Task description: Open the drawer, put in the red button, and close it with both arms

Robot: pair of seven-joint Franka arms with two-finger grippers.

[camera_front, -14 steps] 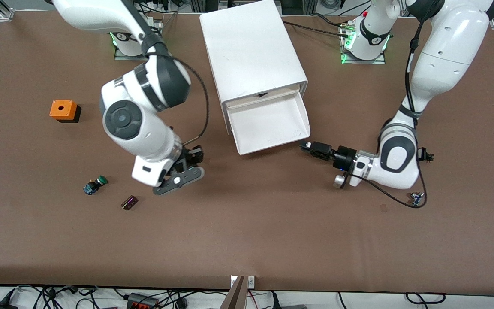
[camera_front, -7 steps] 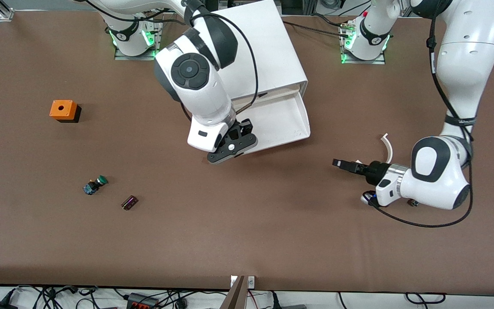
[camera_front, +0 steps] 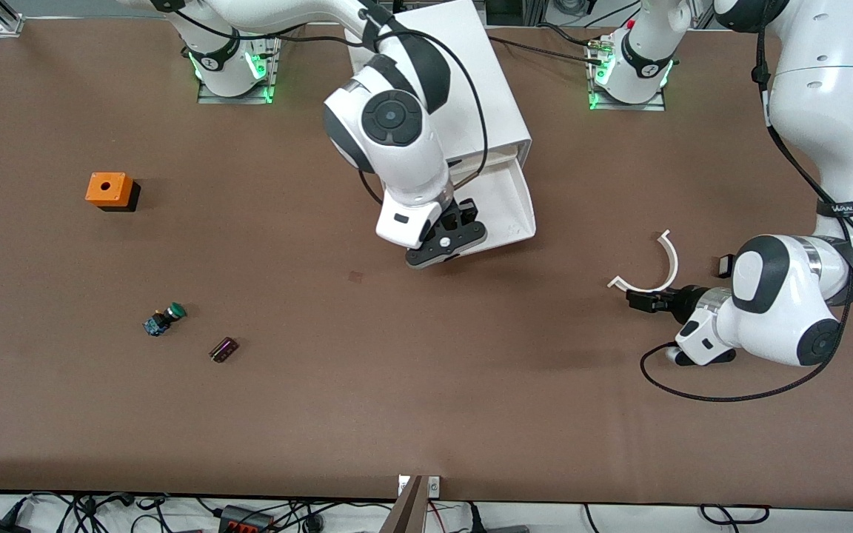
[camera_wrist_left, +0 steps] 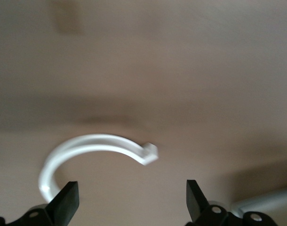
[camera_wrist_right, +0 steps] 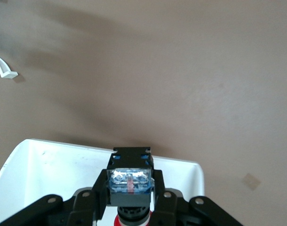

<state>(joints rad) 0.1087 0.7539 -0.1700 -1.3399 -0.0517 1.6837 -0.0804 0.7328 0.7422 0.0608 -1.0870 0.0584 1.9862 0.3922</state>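
The drawer point(camera_front: 506, 198), second-highest front of the white cabinet point(camera_front: 434, 81), stands pulled out and shows nothing inside. My right gripper point(camera_front: 462, 220) hangs over the drawer's front edge, shut on the red button point(camera_wrist_right: 129, 181). In the right wrist view the button's blue base faces the camera and its red cap points down, over the drawer's front corner point(camera_wrist_right: 54, 165). My left gripper point(camera_front: 637, 300) is low over the table toward the left arm's end, open and empty point(camera_wrist_left: 132, 200), beside a white curved plastic piece point(camera_front: 660, 268).
The curved piece also shows in the left wrist view point(camera_wrist_left: 87, 143). A green-capped button point(camera_front: 166, 318), a small dark block point(camera_front: 223, 349) and an orange box point(camera_front: 109, 189) lie toward the right arm's end of the table.
My right gripper has carried the button from near the green button over to the drawer's front edge. My left gripper has drawn back from the drawer's corner toward its own end, uncovering the white curved piece.
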